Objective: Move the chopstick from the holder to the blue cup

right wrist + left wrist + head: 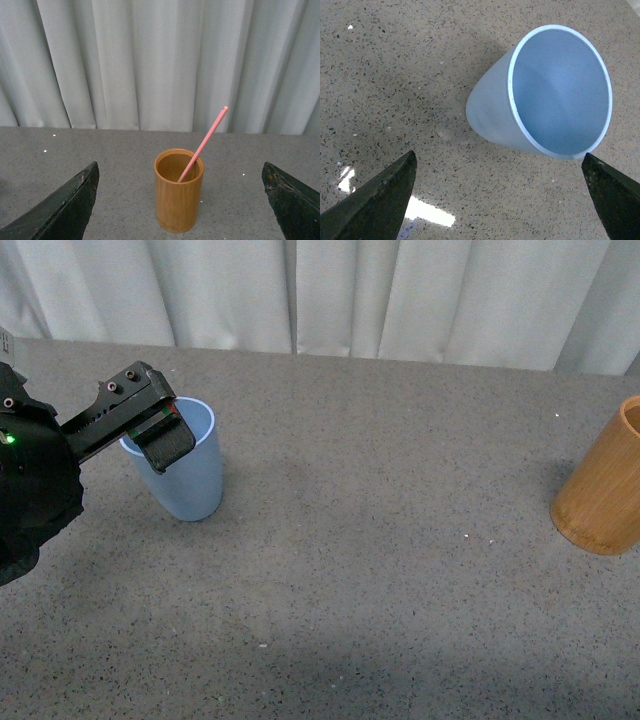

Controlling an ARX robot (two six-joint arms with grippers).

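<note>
The blue cup (pixel 188 480) stands upright at the table's left, and in the left wrist view the blue cup (pixel 555 95) shows an empty inside. My left gripper (pixel 160 435) hovers at the cup's rim, open, with the cup beyond its fingertips (pixel 385 200). The orange-brown holder (pixel 605 490) stands at the far right, cut by the frame edge. In the right wrist view the holder (pixel 178 192) has one pink chopstick (pixel 205 142) leaning out of it. My right gripper (pixel 180 167) is open and faces the holder from a distance, holding nothing.
A grey speckled table (pixel 380 570) runs between cup and holder. White curtains (pixel 330 290) hang behind the table's far edge. My left arm's black body (pixel 30 490) fills the left edge of the front view.
</note>
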